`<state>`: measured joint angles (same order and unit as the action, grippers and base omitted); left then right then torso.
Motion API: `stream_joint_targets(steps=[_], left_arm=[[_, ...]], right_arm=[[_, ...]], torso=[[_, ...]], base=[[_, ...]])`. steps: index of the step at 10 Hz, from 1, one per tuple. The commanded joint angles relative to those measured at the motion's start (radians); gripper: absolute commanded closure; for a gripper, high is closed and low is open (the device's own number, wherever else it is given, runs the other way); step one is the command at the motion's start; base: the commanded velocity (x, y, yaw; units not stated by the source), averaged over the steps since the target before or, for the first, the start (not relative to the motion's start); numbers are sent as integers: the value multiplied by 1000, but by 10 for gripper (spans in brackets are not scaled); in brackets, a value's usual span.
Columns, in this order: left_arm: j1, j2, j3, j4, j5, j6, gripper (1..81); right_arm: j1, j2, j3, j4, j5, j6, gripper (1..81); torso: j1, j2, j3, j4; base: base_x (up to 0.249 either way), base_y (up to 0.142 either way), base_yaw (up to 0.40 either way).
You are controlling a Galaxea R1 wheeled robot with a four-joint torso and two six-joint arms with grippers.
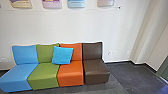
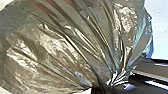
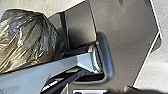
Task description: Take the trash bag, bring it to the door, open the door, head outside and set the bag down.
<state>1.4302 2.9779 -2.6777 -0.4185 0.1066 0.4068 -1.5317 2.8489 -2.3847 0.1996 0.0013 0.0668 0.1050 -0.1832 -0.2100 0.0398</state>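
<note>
And it's a big pale wall behind the orange seat, with dark floor running in front of it. Right up against the orange seat come its neighbours: the green seat on the left, the brown seat on the right, and the light-blue seat beyond the green. Now the trash bag — bulging, shiny, see-through — and its folds run together right at the tips of the left gripper, which looks closed on that bunched film, though the glare blurs the grip. The right gripper? Can't tell how far open it is, or whether it has hold of anything. And a bright blue cushion leans against the orange seat's backrest, overlapping the green. Small wall sockets sit beyond, to the orange seat's right.
</note>
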Motion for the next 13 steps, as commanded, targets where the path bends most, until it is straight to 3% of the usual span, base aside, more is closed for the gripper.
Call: stream_joint_targets(steps=[1, 4, 5, 7, 8, 10, 13], left_arm=[[-32, -3, 2, 9, 59, 4, 811], [-32, -2, 2, 7, 58, 4, 811], [-32, 0, 2, 7, 58, 4, 811], [-32, 4, 2, 7, 58, 1, 811], [-32, 6, 1, 7, 57, 0, 811], [-32, 21, -18, 9, 58, 1, 811], [-32, 75, -105, 7, 56, 3, 811]], right_arm=[[35, 12, -17, -9, -56, -2, 10], [35, 29, -46, -9, -56, -4, 10], [35, 29, -46, -9, -57, -4, 10], [35, 29, -46, -9, -58, -2, 10], [35, 31, -48, -9, -58, -4, 10], [35, 36, -50, -12, -58, -2, 10], [24, 68, -100, -11, -58, -2, 10]], torso=[[-61, 95, 83, 0], [-105, 183, 158, 0], [-73, 115, 189, 0], [-87, 143, 238, 0], [-91, 151, 169, 0], [-94, 155, 215, 0], [-95, 155, 223, 0]], base=[[0, 0, 0], [0, 0, 0], [0, 0, 0], [0, 0, 0], [0, 0, 0], [0, 0, 0], [0, 0, 0]])
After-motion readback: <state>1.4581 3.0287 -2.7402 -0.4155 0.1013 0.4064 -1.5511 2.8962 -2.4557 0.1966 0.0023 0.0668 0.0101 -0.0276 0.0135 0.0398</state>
